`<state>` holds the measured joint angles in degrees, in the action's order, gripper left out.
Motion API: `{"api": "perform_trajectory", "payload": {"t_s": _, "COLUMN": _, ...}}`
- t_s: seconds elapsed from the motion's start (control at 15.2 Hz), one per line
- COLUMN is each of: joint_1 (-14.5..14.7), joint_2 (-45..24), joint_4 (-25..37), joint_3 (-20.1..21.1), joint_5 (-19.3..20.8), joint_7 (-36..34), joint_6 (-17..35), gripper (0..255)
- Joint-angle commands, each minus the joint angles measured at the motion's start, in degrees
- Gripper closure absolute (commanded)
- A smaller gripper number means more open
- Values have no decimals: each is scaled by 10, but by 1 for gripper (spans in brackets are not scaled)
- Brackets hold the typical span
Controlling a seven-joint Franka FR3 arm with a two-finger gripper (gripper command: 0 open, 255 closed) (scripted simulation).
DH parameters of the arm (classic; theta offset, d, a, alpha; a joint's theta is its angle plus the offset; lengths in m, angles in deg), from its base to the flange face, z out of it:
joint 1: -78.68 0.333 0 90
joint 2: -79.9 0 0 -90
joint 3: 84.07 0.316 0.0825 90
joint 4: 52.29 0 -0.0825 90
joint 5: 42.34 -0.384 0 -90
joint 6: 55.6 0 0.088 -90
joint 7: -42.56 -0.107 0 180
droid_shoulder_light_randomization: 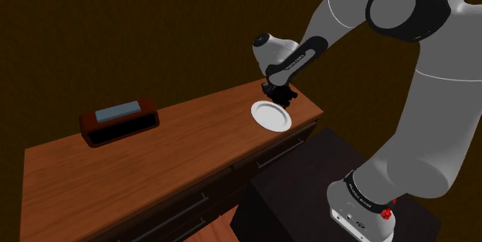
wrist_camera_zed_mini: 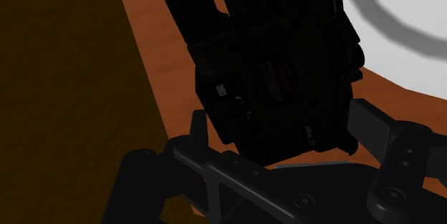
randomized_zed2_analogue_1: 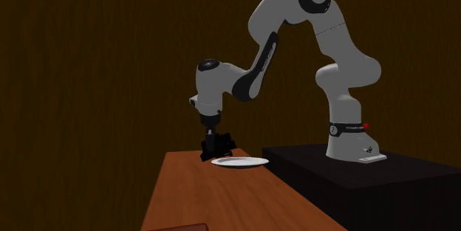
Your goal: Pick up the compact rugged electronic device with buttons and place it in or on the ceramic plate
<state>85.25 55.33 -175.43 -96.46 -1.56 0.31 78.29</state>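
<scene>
A black, chunky device with buttons lies on the wooden table beside the white plate, near the table's far edge. My gripper is open and low over the device, with one finger on each side of its near end. In the shoulder view the gripper hangs just behind the plate, covering most of the device. The second exterior view shows the device as a dark lump under the gripper, touching the plate's left rim.
A brown box with a grey top stands far off at the shoulder view's left end of the table. The black stand sits against the drawer fronts. A dark wall runs close behind the device.
</scene>
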Motion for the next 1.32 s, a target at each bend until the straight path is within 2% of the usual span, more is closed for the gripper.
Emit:
{"api": "perform_trajectory", "payload": {"t_s": 0.0, "joint_1": -7, "joint_2": -22, "joint_4": -8, "joint_3": -2, "joint_5": 4, "joint_7": 0, "joint_6": 21, "gripper": 255}}
{"api": "perform_trajectory", "payload": {"t_s": 1.12, "joint_1": -6, "joint_2": 89, "joint_4": -20, "joint_3": 6, "joint_5": -23, "joint_7": 62, "joint_6": -66, "gripper": 255}}
{"api": "perform_trajectory", "payload": {"t_s": 1.25, "joint_1": 11, "joint_2": 106, "joint_4": -38, "joint_3": 17, "joint_5": -27, "joint_7": 40, "joint_6": -79, "gripper": 255}}
